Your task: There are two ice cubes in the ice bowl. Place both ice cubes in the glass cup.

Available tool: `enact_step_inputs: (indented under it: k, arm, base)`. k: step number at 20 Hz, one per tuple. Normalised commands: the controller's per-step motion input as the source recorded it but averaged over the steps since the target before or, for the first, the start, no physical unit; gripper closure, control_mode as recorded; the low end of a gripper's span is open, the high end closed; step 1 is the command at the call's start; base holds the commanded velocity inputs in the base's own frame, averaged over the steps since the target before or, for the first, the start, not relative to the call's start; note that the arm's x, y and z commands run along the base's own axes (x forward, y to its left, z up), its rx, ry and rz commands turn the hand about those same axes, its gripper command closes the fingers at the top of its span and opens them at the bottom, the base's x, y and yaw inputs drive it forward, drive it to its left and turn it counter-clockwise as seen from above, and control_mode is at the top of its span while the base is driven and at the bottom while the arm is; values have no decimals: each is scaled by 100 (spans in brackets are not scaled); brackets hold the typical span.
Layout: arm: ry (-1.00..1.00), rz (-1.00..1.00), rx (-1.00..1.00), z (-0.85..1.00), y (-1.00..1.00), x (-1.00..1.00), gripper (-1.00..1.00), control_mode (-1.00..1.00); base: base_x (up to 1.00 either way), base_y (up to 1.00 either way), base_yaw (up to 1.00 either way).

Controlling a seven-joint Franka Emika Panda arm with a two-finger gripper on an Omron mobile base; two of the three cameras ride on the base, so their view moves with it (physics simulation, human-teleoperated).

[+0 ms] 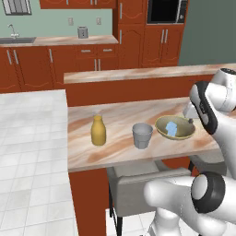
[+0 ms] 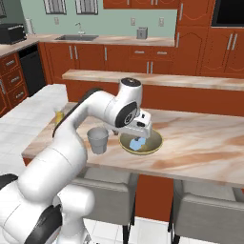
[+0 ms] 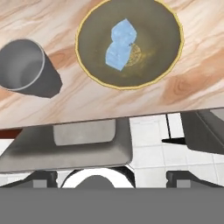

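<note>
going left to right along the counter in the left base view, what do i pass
yellow bottle → glass cup → ice bowl with the ice cubes in it

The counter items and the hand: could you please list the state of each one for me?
ice cubes: both in the bowl, touching each other
ice bowl: upright on the counter
glass cup: upright, empty
yellow bottle: upright beside the cup
hand: open, above the bowl, holding nothing
</note>
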Motion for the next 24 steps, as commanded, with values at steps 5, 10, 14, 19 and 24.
enact_step_inputs:
  k: [5,10,14,19,24]
  arm:
    - [7,-2,2,-15,-23,80,-100,-100]
    - [13,-5,0,-21,0,85,-100,-100]
    - [13,-2,0,-42,0,42,-100,-100]
    - [13,-1,1,-39,0,12,-100,-100]
    - [14,0,2,-23,5,4,-100,-100]
  base:
    - [0,0,0]
    - [0,0,0]
    - [0,0,0]
    - [0,0,0]
    - [0,0,0]
